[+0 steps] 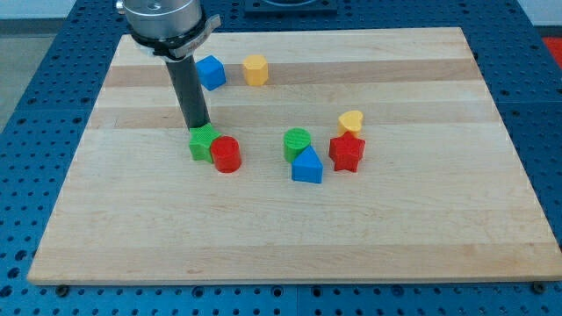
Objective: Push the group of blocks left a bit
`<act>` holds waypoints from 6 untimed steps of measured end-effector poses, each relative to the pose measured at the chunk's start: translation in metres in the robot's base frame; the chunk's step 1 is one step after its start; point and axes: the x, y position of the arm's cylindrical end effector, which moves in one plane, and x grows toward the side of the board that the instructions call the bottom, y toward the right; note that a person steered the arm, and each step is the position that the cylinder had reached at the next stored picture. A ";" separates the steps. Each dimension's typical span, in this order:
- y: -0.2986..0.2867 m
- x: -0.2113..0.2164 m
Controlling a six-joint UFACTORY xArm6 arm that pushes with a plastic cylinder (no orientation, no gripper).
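Observation:
My tip (200, 128) stands at the top edge of a green star block (204, 143), left of the board's middle. A red cylinder (226, 154) touches that green block on its right. Further right sits a cluster: a green cylinder (297, 142), a blue triangular block (307, 165) just below it, a red star block (347, 152) to their right and a yellow heart block (351, 122) above the red star. Near the view's top, a blue block (211, 72) and a yellow hexagonal block (255, 69) lie side by side.
The wooden board (421, 228) lies on a blue perforated table (26, 79). The arm's round metal head (162, 22) hangs over the board's top left part.

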 end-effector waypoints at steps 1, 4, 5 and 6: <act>0.032 -0.001; 0.114 0.009; 0.138 0.024; 0.163 0.028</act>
